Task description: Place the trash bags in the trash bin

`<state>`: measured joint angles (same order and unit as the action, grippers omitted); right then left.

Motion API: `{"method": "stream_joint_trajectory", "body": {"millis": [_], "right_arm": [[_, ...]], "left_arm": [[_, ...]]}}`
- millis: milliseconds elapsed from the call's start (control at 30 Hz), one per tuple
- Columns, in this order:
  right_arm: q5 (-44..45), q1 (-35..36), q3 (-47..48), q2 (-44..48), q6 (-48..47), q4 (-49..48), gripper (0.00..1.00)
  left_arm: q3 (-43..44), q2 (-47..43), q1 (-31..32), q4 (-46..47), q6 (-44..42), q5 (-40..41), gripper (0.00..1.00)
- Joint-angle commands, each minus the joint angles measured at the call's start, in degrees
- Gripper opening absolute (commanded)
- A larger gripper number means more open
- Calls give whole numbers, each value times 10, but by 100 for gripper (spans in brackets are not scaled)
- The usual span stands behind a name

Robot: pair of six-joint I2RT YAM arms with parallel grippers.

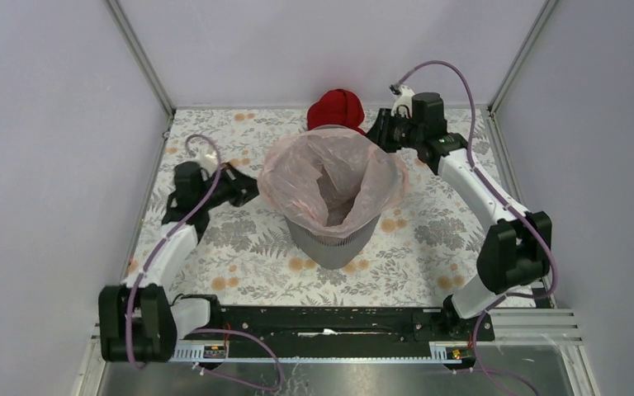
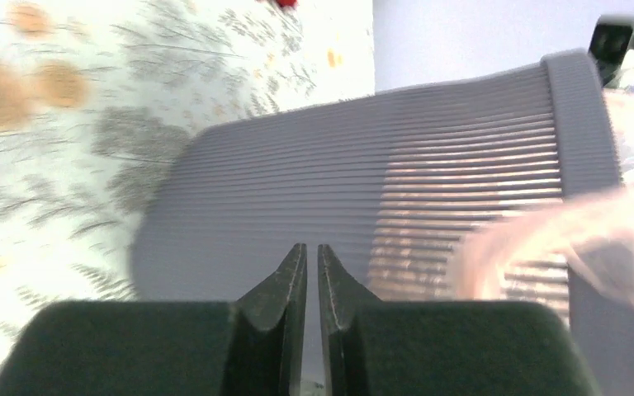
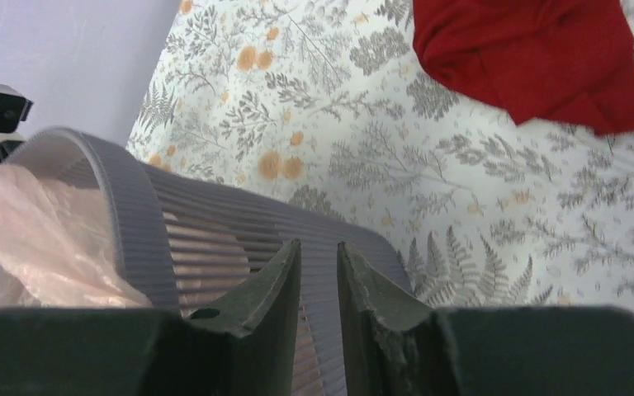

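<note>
The grey trash bin (image 1: 330, 241) stands mid-table. The pale pink trash bag (image 1: 330, 177) lines it, spread open with its edge draped over the rim except at the back. My left gripper (image 1: 250, 188) is beside the bin's left wall, just off the bag's draped edge. In the left wrist view this gripper (image 2: 312, 246) is shut and empty, facing the ribbed bin wall (image 2: 338, 165), with the bag (image 2: 545, 247) at the right. My right gripper (image 1: 376, 132) is at the bin's far right rim. In the right wrist view it (image 3: 318, 243) is nearly shut and empty, over the bin wall (image 3: 215, 223), beside the bag (image 3: 33, 239).
A dark red cloth bundle (image 1: 336, 109) lies right behind the bin, also in the right wrist view (image 3: 537, 58). The floral tablecloth (image 1: 239, 247) covers the table. Walls close in at the left, back and right.
</note>
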<state>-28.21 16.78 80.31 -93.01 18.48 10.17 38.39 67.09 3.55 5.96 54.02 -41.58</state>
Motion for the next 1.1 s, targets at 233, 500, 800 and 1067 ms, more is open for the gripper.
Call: {"method": "stream_joint_trajectory", "body": {"millis": [233, 500, 800, 1067], "right_arm": [[-145, -56, -75, 35, 116, -125, 19], [-129, -71, -95, 76, 161, -151, 35], [-159, -163, -173, 183, 227, -195, 78], [-190, -191, -242, 253, 233, -204, 93]], "left_arm": [[-71, -113, -194, 141, 117, -168, 58], [-64, 80, -168, 726, 459, -240, 82], [-40, 200, -78, 857, 520, -255, 77], [-35, 220, -38, 857, 515, -240, 62]]}}
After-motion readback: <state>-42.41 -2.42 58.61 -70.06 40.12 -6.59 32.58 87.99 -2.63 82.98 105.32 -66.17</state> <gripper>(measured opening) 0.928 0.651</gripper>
